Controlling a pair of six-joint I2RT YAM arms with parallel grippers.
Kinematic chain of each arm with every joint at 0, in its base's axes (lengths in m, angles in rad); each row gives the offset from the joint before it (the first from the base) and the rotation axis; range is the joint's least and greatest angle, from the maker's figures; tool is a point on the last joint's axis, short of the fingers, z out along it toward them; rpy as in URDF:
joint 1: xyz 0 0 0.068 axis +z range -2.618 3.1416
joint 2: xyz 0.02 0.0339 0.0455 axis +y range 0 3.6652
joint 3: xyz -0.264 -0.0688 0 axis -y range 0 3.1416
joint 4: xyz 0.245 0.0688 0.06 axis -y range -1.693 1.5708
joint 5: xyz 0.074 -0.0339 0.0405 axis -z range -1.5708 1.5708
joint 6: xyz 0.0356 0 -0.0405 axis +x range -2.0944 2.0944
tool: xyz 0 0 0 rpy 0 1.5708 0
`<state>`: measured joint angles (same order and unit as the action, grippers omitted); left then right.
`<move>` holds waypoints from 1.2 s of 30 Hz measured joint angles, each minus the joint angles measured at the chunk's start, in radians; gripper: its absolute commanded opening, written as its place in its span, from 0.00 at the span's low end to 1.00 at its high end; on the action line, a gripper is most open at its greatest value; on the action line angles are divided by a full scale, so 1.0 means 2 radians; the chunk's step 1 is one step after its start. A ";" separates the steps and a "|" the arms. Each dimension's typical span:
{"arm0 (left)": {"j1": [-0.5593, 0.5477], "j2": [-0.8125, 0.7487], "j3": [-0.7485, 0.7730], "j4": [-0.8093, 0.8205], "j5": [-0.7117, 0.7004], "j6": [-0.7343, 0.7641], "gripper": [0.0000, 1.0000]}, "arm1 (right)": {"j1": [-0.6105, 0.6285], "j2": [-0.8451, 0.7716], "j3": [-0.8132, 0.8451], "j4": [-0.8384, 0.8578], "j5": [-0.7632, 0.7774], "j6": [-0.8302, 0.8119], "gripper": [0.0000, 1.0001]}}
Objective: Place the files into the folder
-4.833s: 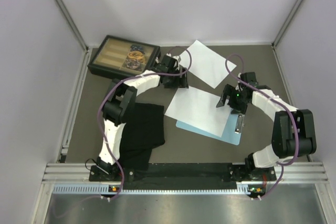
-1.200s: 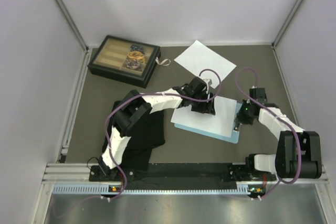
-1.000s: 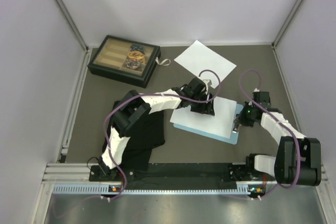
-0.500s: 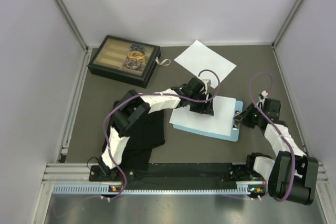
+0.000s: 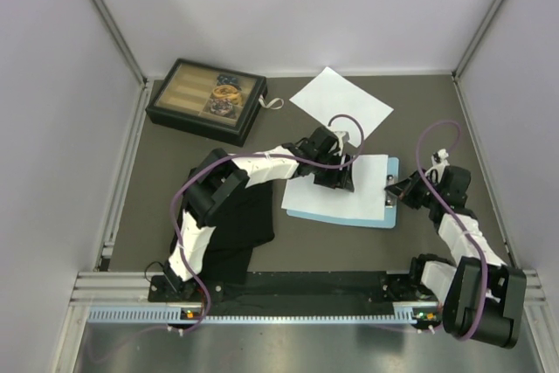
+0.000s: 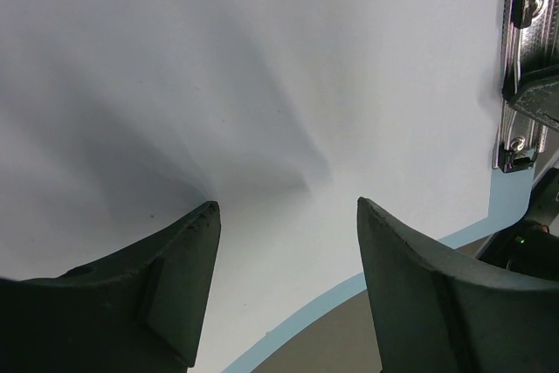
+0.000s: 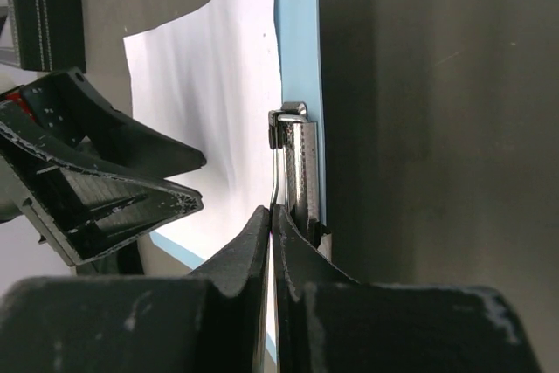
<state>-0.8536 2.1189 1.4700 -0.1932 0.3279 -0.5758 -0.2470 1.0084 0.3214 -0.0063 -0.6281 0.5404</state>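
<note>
The folder (image 5: 337, 217) is a light-blue clipboard lying flat at mid-table, its silver clip (image 5: 390, 192) on the right short edge. One of the files, a white sheet (image 5: 358, 198), lies on it. My left gripper (image 5: 338, 181) stands open, its fingers (image 6: 175, 277) resting on that sheet (image 6: 262, 85), with the blue edge (image 6: 323, 299) just below. My right gripper (image 5: 398, 189) is shut, its tips (image 7: 272, 212) against the clip (image 7: 297, 163) beside the blue board (image 7: 299, 41). A second white sheet (image 5: 341, 104) lies apart at the back.
A dark compartment box (image 5: 207, 100) sits at the back left. A black cloth (image 5: 236, 224) lies by the left arm's base. White walls close in the sides and back, and a metal rail (image 5: 297, 290) runs along the front.
My right gripper has pushed back and slightly left at the clip. The folder's clip end has swung away from me, squaring the board. The left gripper has moved, still open, onto the sheet.
</note>
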 measured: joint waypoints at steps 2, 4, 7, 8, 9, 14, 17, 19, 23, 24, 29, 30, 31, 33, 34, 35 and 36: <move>0.000 0.000 -0.001 0.001 0.004 0.000 0.70 | 0.000 -0.002 -0.002 0.007 -0.007 0.006 0.00; 0.001 -0.001 -0.004 0.005 0.008 0.000 0.70 | 0.000 -0.010 -0.003 0.013 -0.015 0.014 0.00; 0.001 -0.004 -0.008 0.009 0.010 -0.001 0.70 | 0.000 -0.025 -0.004 0.014 -0.023 0.025 0.00; 0.001 -0.004 -0.008 0.010 0.010 -0.001 0.70 | 0.000 -0.028 -0.004 0.014 -0.026 0.028 0.00; 0.001 -0.005 -0.009 0.010 0.010 -0.001 0.70 | 0.000 -0.030 -0.004 0.014 -0.027 0.029 0.00; 0.001 -0.005 -0.009 0.009 0.009 0.000 0.70 | -0.007 -0.031 -0.006 0.016 -0.033 0.041 0.00; 0.000 -0.005 -0.009 0.009 0.008 0.000 0.70 | -0.020 -0.031 -0.017 0.029 -0.051 0.060 0.00; -0.001 -0.005 -0.009 0.009 0.008 0.000 0.70 | -0.026 -0.031 -0.024 0.041 -0.061 0.072 0.00; -0.001 -0.004 -0.009 0.009 0.007 0.000 0.70 | -0.031 -0.031 -0.031 0.056 -0.070 0.086 0.00; -0.001 -0.004 -0.008 0.008 0.007 0.001 0.70 | -0.031 -0.031 -0.031 0.056 -0.071 0.086 0.00; -0.002 0.008 0.014 -0.014 0.006 0.005 0.71 | -0.033 -0.028 -0.031 0.056 -0.071 0.085 0.00; -0.002 0.009 0.016 -0.016 0.007 0.005 0.71 | -0.033 -0.027 -0.031 0.055 -0.071 0.084 0.00; -0.002 0.009 0.017 -0.017 0.007 0.005 0.71 | -0.033 -0.026 -0.031 0.056 -0.071 0.084 0.00; -0.002 0.015 0.023 -0.019 0.014 0.004 0.70 | -0.035 -0.019 -0.032 0.059 -0.071 0.084 0.00; -0.002 0.020 0.030 -0.017 0.022 0.001 0.70 | -0.035 -0.014 -0.033 0.064 -0.071 0.084 0.00; -0.002 0.027 0.036 -0.012 0.031 -0.002 0.70 | -0.036 -0.006 -0.033 0.069 -0.070 0.084 0.00; -0.002 0.033 0.043 -0.008 0.040 -0.006 0.71 | -0.036 0.001 -0.033 0.073 -0.070 0.085 0.00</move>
<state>-0.8581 2.1849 1.5555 -0.2085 0.4080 -0.5877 -0.3187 1.0096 0.2546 0.1402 -0.7677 0.7105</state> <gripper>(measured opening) 0.700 0.006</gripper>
